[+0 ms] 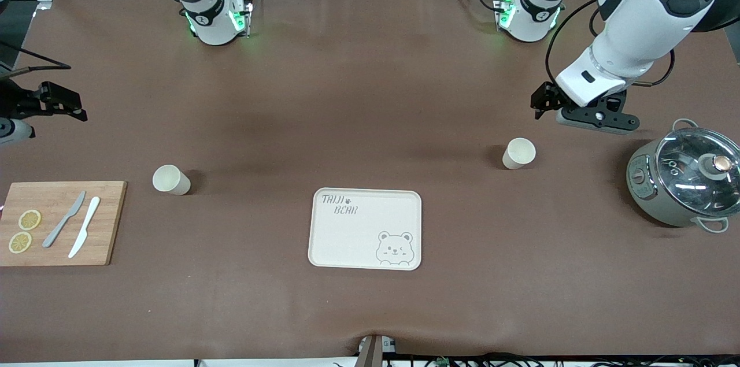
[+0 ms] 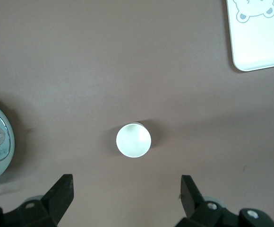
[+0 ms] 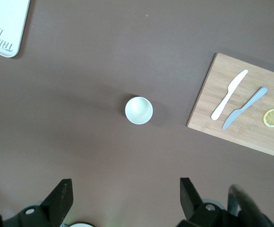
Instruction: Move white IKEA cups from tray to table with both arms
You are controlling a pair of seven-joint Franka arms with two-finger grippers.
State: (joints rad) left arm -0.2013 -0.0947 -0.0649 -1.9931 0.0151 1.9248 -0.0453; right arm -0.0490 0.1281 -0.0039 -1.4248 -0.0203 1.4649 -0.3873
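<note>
Two white IKEA cups stand upright on the brown table. One cup [image 1: 518, 153] [image 2: 133, 140] is toward the left arm's end, the other cup [image 1: 170, 179] [image 3: 138, 110] toward the right arm's end. My left gripper [image 1: 549, 102] [image 2: 126, 194] hangs open over bare table close to the first cup, its fingers [image 2: 61, 194] wide apart and holding nothing. My right gripper [image 1: 63, 104] [image 3: 126, 196] hangs open over the table's edge at the right arm's end, above and apart from the second cup, also holding nothing.
A cream bear tray [image 1: 365, 228] lies between the cups, nearer the front camera. A lidded grey-green pot [image 1: 685, 182] stands at the left arm's end. A wooden board [image 1: 58, 222] with two knives and lemon slices lies at the right arm's end.
</note>
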